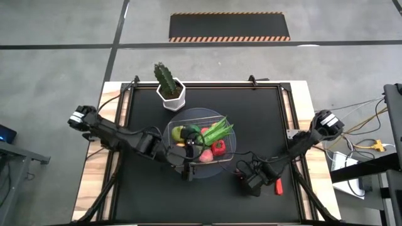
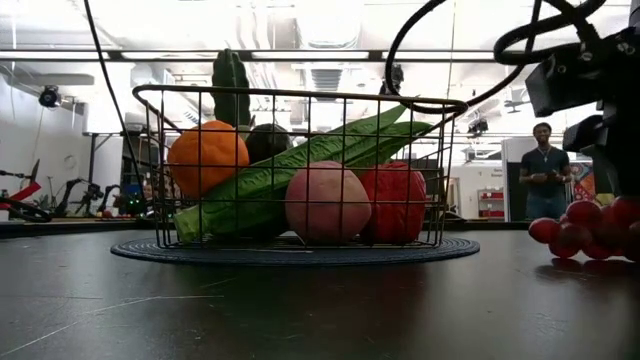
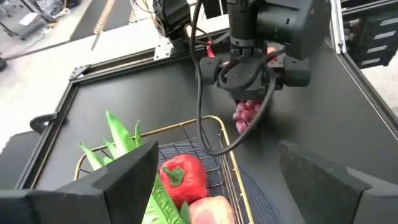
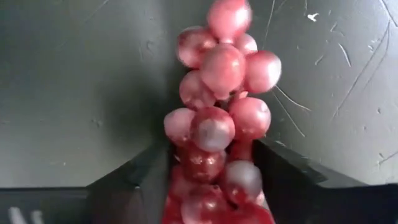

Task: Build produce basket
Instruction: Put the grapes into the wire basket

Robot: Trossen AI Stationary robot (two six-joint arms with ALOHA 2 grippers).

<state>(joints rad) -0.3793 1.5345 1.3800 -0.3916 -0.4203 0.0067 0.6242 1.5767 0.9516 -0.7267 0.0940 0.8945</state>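
The right arm reaches in from the desk's right edge, elbow bent, and its hand (image 1: 249, 181) sits low over the black desk (image 1: 264, 119), just right of the basket (image 1: 231, 145). It is pinching the grape bunch (image 4: 217, 124), fingers (image 4: 134, 180) clamped on either side of the cluster, which looks reddish here and hangs just above the desk surface. In the low view the grapes (image 2: 585, 228) are cut off at the frame's right edge, apart from the basket (image 2: 300, 100).

The left arm stretches across from the left side, its hand (image 1: 188, 169) at the basket's near rim, fingers (image 3: 124, 180) spread wide.

Inside the basket lie an orange (image 2: 206, 157), a long green bean bunch (image 2: 300, 175), a pinkish apple (image 2: 327, 203) and a red pepper (image 2: 400, 200); a dark fruit (image 2: 266, 142) behind the beans is hard to identify. A red chili (image 1: 278, 186) lies on the desk beside the right arm, partly hidden. A potted cactus (image 1: 168, 85) stands behind the basket. A person (image 2: 545, 170) stands far back in the room.
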